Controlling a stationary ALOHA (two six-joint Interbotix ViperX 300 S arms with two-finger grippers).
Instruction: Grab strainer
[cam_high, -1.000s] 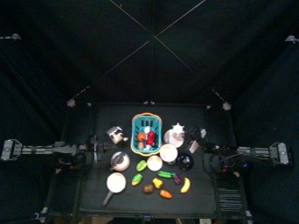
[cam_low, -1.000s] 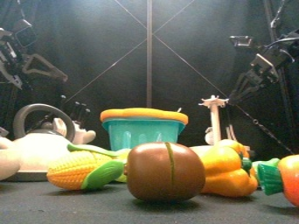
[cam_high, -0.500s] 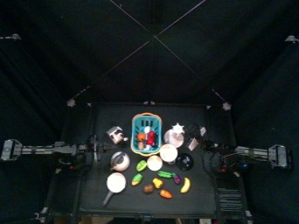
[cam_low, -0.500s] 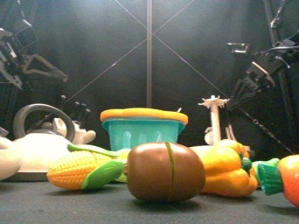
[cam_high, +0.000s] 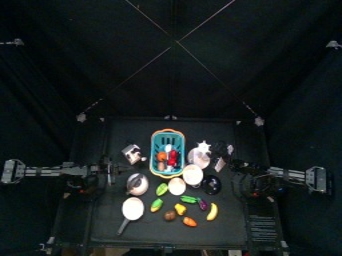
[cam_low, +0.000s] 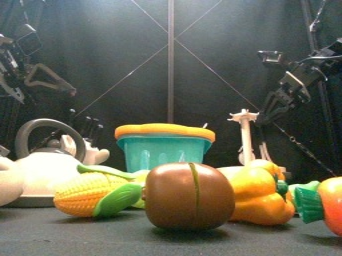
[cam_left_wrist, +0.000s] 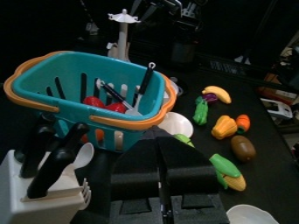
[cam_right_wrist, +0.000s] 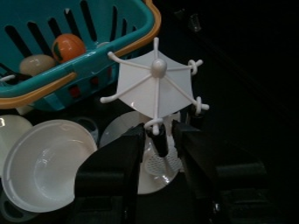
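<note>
Strainer (cam_right_wrist: 146, 171) hangs from a hook of the white rack, a pale mesh disc next to the white bowl (cam_right_wrist: 52, 175), on the side toward the right arm. The right gripper (cam_right_wrist: 163, 153) hangs above it with its jaws spread, the mesh showing in the gap between them; whether they touch it cannot be told. Left of the rack stands the teal basket (cam_left_wrist: 87, 92) with its orange rim, holding toy food and a dark utensil. At the near edge, the front view shows a corn cob (cam_low: 96, 194), a brown round fruit (cam_low: 190, 196) and a yellow pepper (cam_low: 257, 195), with a kettle (cam_low: 47, 160) to the left. The left gripper (cam_left_wrist: 163, 149) rests at the left side of the tabletop, jaws pressed together.
</note>
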